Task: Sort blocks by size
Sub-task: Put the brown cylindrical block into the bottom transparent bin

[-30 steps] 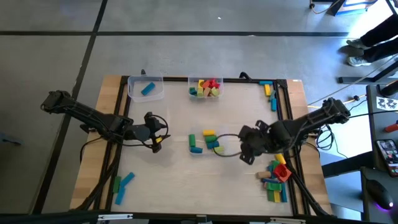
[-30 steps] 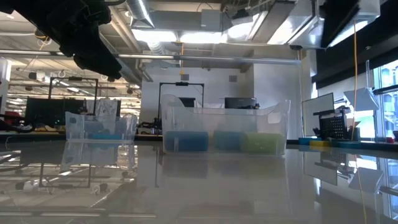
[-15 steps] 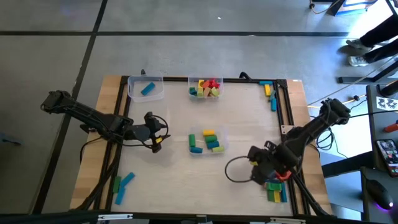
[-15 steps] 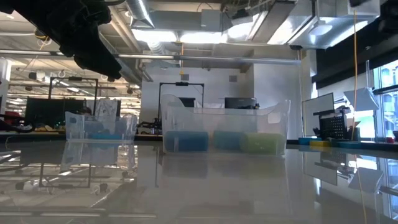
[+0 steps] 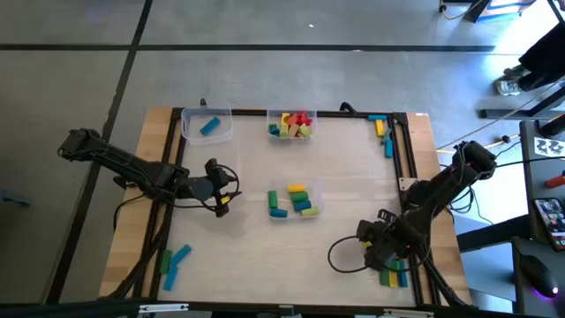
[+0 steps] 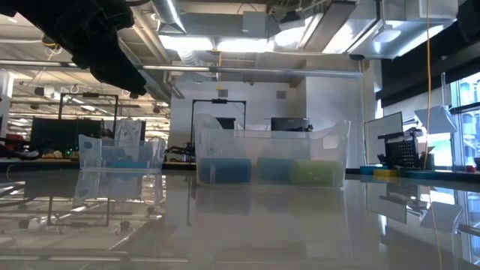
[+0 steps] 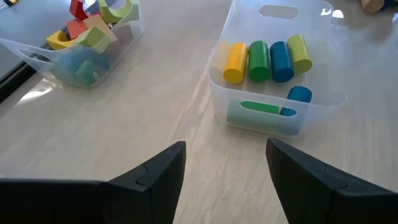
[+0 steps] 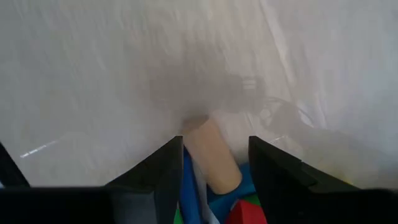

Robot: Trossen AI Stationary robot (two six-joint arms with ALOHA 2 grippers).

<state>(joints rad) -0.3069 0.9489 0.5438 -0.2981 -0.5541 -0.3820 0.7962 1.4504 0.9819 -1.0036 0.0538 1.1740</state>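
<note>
Hovering over pale wood table [image 5: 247,247], both end effectors spread: left [image 7: 225,163], right [image 8: 214,163] above blocks [image 5: 394,269]; office behind.

High cam straight down, low cam table-level; both share middle tub [image 5: 292,201] w/ left wrist.

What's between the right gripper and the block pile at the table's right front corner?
Nothing visible. The right gripper hangs over the pile of blocks, its open fingers straddling a tan cylinder atop blue, red and green blocks. Whether it touches yet is unclear. The left gripper waits mid-table, open.
</note>
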